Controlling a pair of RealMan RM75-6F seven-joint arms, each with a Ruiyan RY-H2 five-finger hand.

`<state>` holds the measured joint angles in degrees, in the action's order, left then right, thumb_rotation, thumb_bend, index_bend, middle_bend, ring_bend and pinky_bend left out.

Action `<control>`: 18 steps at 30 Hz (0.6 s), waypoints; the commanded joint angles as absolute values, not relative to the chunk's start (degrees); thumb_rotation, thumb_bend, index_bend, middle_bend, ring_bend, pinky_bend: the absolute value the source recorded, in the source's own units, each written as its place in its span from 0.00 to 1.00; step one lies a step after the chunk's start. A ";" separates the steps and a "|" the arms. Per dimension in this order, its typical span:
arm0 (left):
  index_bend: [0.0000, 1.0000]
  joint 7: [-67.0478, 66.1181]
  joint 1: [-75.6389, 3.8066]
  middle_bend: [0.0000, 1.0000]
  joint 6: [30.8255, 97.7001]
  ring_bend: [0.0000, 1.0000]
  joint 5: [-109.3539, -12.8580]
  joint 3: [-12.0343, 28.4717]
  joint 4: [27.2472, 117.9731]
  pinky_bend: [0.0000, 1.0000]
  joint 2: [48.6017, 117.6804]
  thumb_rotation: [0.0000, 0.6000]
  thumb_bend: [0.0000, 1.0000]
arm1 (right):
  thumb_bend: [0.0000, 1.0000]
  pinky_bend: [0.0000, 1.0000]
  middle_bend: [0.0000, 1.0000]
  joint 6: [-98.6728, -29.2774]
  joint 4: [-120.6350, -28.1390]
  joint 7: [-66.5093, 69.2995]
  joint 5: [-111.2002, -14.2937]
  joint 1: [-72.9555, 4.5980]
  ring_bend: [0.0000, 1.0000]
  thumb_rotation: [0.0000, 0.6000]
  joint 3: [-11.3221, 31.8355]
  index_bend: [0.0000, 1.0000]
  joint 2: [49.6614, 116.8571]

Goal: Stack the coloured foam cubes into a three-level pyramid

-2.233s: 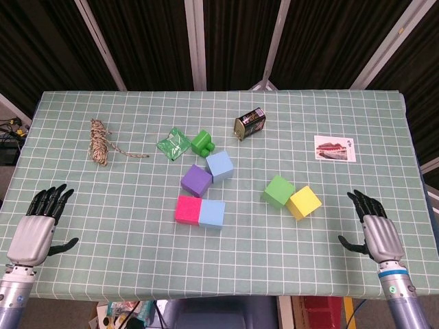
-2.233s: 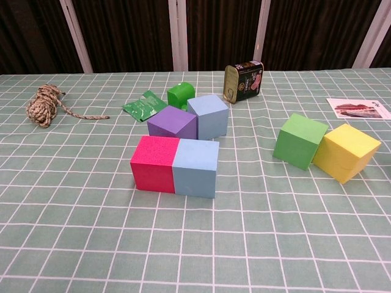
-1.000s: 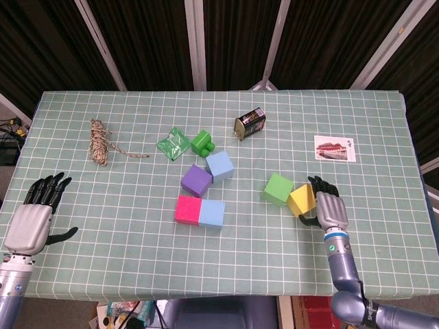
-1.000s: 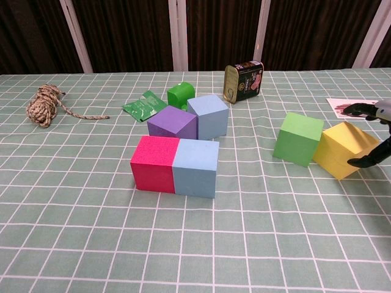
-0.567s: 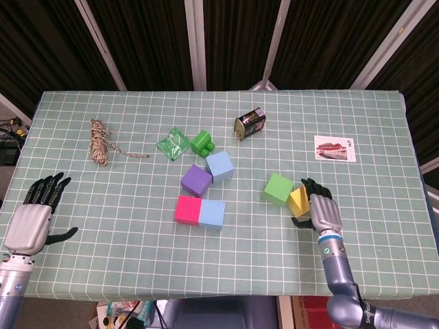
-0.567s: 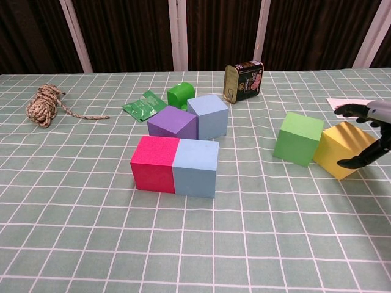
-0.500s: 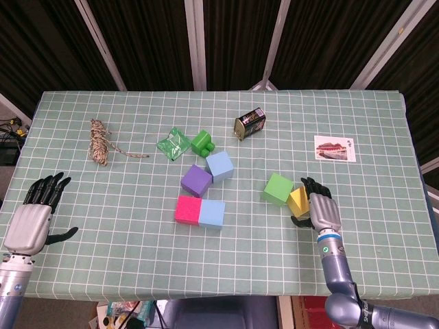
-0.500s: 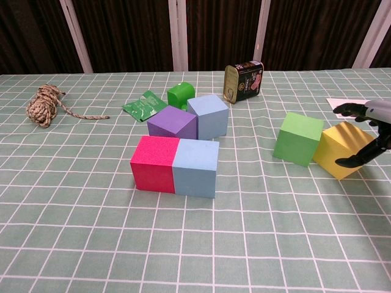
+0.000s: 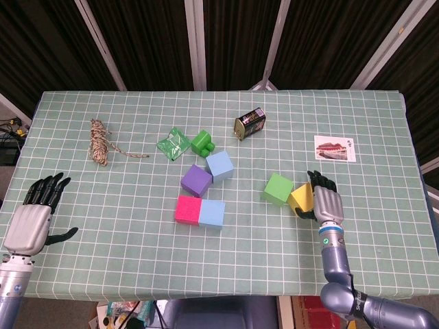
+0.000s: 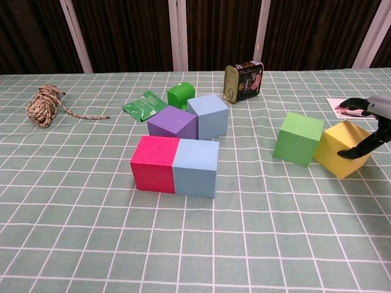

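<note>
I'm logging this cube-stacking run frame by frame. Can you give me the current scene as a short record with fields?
stacked so far: nothing, all cubes on the table
pink cube: touching a light blue cube
purple cube: beside second blue cube
green cube: next to yellow cube
right hand: fingers around the yellow cube
left hand: open, near table edge

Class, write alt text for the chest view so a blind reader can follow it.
At the right edge, the robot's right hand touches a tilted yellow cube that leans against a green cube. At centre, pink and blue cubes sit side by side on a checked green cloth.
</note>
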<state>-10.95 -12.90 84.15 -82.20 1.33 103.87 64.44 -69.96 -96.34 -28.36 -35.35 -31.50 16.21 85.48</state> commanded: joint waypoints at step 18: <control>0.00 -11.13 -12.27 0.00 83.49 0.00 -83.63 1.73 104.66 0.00 64.33 1.00 0.13 | 0.26 0.00 0.24 -67.36 -94.63 -27.65 -34.67 -31.12 0.10 1.00 15.29 0.00 82.57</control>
